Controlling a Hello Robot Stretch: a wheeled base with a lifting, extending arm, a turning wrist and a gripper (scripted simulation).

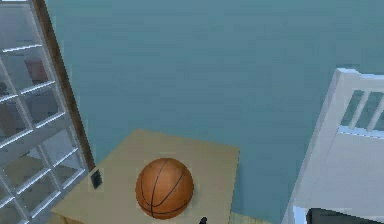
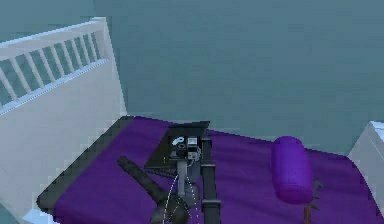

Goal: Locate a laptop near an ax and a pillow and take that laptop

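The laptop [image 2: 172, 133] lies on the purple bed [image 2: 240, 152] with the claw [image 2: 181, 151] at it; I cannot tell whether the claw holds anything. A purple pillow [image 2: 293, 168] lies near on the bed. A basketball [image 1: 164, 187] sits on the worktop [image 1: 218, 160] by the teal wall [image 1: 200, 60].

You cannot tell whether the gripper [image 2: 180, 150] holds anything: the laptop [image 2: 163, 150] lies behind it on the bed [image 2: 240, 152], partly hidden by the arm [image 2: 212, 196]. On the table [image 1: 135, 152], 1 dark slab [image 1: 97, 179] by the window [image 1: 25, 110] is too small to name; a black scrap [image 1: 203, 219] beside the basketball [image 1: 164, 187] is cut off by the forward view's bottom edge.
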